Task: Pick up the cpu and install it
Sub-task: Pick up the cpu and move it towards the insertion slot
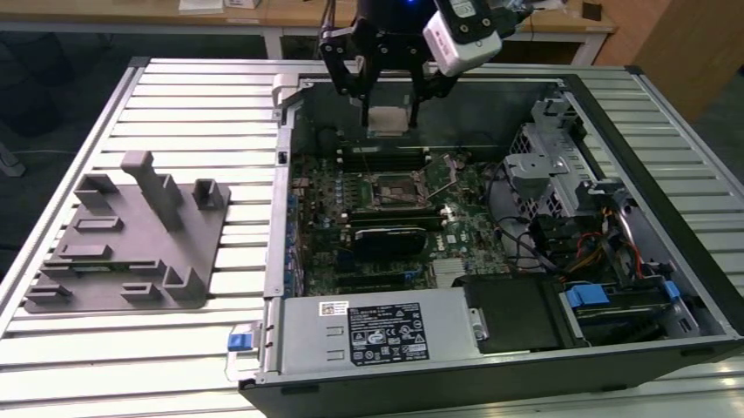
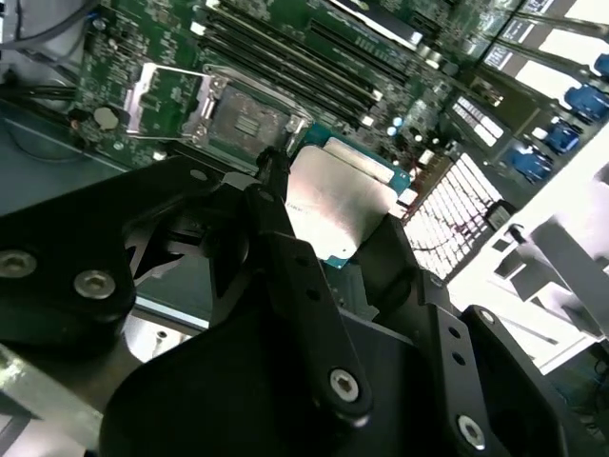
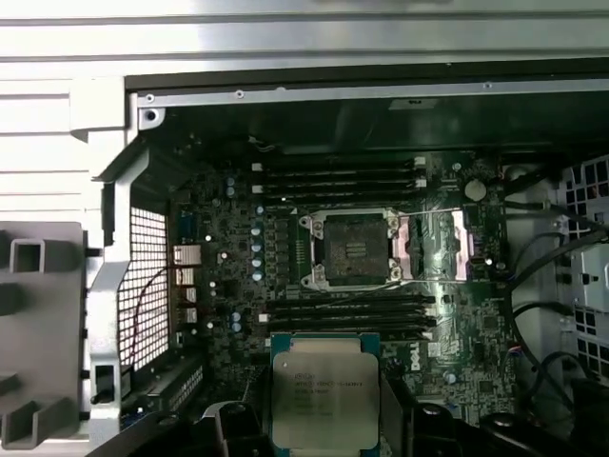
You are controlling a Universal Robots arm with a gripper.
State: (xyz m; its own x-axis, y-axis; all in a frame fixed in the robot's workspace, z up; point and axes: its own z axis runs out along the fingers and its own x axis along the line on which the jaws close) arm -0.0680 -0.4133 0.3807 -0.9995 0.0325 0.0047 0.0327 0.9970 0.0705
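Silver cpu (image 3: pixel 324 390) sits clamped inside the tool (image 1: pixel 389 116)

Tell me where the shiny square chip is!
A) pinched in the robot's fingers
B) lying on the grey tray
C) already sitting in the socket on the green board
A: the cpu is clamped between the black fingers above the motherboard, and the socket is open and empty.
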